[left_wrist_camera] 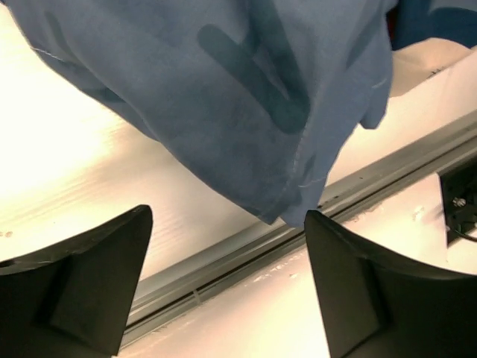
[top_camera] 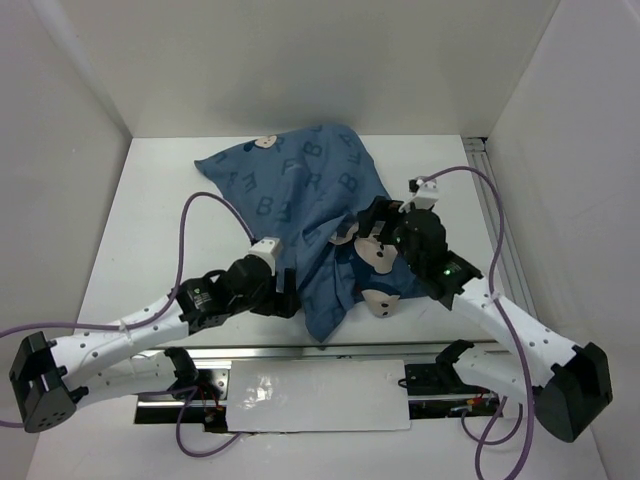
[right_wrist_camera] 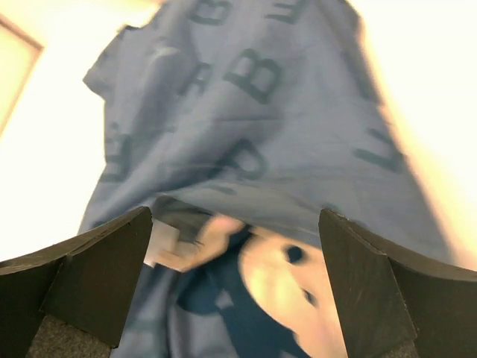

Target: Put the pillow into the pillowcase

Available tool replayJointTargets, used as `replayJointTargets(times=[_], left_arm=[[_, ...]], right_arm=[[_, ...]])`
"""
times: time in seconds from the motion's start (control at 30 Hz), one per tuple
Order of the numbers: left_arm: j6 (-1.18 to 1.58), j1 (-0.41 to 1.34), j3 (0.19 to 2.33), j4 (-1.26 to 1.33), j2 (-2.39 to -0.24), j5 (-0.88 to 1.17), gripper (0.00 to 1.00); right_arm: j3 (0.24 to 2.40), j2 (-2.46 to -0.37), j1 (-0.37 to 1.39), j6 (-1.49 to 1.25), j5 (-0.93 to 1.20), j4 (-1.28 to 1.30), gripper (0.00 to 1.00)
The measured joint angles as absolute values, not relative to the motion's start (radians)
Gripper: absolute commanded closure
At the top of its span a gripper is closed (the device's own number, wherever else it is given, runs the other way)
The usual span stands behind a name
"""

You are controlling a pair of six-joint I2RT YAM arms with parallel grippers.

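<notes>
The blue pillowcase, printed with letters and mouse faces, lies bunched in the middle of the table. It fills the top of the left wrist view and most of the right wrist view. No pillow shows in any view. My left gripper is open and empty at the pillowcase's near left edge. A corner of cloth lies below, beyond its right fingertip. My right gripper is open and empty just above a mouse face at the cloth's near right. A small white patch shows in a fold there.
A metal rail runs along the table's near edge, with a white sheet in front of it. Another rail runs down the right side. White walls enclose the table. Purple cables loop beside both arms.
</notes>
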State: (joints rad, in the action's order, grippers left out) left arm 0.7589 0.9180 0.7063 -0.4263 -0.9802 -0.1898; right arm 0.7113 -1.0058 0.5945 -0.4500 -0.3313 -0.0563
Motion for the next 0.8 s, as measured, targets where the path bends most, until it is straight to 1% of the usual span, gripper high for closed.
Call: replayJointTargets(times=[0.03,0.2,0.33,0.43,0.53,0.57,0.6,0.63,0.67,0.7,0.77,0.8], left_arm=[[0.761,0.92,0.705,-0.428,-0.979,-0.186,0.0],[0.759,0.931,0.674,-0.425,-0.898,-0.142,0.0],[0.754,0.937,0.63,-0.403,-0.835,-0.071,0.0],[0.756,0.955,0.608,-0.35,-0.877,-0.019,0.0],[0.759,0.997,0.594,-0.261,-0.989,0.026,0.0],[0.761,1.009,0.594,-0.237,-1.029,0.033,0.03],[0.766,1.019,0.594,-0.214,-1.072,0.033,0.11],[0.772,1.026,0.594,-0.197,-1.109,0.032,0.16],[0.779,1.028,0.597,-0.186,-1.148,0.025,0.21],[0.788,1.029,0.607,-0.184,-1.184,0.015,0.33],[0.795,1.028,0.64,-0.184,-1.256,-0.007,0.39],[0.796,1.028,0.655,-0.184,-1.28,-0.019,0.44]], right_arm=[[0.727,-0.989,0.583,-0.443,-0.328,-0.01,0.0],[0.747,-0.956,0.469,-0.437,-0.342,0.232,0.0],[0.744,-0.975,0.326,-0.425,-0.296,0.312,0.0],[0.735,-1.0,0.233,-0.402,-0.231,0.315,0.0],[0.714,-1.037,0.164,-0.387,-0.205,0.316,0.0],[0.706,-1.053,0.145,-0.385,-0.202,0.317,0.0],[0.697,-1.065,0.126,-0.387,-0.198,0.316,0.0],[0.685,-1.075,0.108,-0.388,-0.187,0.312,0.02],[0.669,-1.082,0.089,-0.389,-0.173,0.303,0.06],[0.652,-1.087,0.073,-0.391,-0.15,0.297,0.1],[0.621,-1.097,0.046,-0.393,-0.092,0.283,0.24],[0.611,-1.103,0.036,-0.392,-0.058,0.276,0.39]])
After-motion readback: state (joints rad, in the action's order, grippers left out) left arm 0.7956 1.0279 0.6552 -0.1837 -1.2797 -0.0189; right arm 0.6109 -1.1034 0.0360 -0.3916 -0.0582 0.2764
